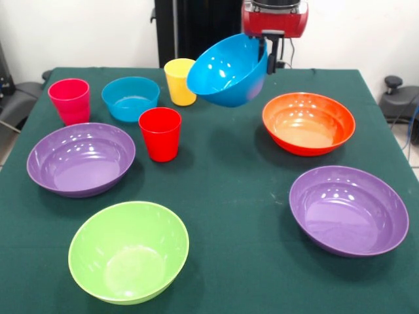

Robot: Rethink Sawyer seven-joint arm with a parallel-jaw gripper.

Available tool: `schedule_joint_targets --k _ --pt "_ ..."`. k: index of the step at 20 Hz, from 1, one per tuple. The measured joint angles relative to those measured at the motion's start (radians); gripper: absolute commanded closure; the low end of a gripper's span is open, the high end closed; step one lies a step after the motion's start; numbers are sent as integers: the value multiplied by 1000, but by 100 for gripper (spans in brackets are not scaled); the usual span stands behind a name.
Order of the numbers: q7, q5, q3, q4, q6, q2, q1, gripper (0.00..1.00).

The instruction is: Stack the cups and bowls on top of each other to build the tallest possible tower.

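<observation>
My gripper (270, 53) hangs from the red arm at the top centre and is shut on the rim of the deep blue bowl (229, 69), which is tilted and held above the table. On the green cloth sit the smaller blue bowl (130, 98), the orange bowl (308, 122), two purple bowls (80, 158) (349, 209) and the lime green bowl (128, 251). The pink-magenta cup (70, 100), red cup (160, 133) and yellow cup (179, 82) stand upright and apart. No bowls are nested; no tower shows.
The table (229, 176) is covered in dark green cloth. The robot's black pedestal (196, 29) stands behind the far edge. Grey and black equipment (396, 98) sits off the table's right side.
</observation>
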Motion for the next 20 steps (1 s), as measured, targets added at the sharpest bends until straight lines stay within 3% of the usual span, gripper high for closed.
schedule_joint_targets --k 9,20 --pt "0 0 7 2 0 -3 -43 100" --pt "0 -35 44 0 0 23 -176 100"
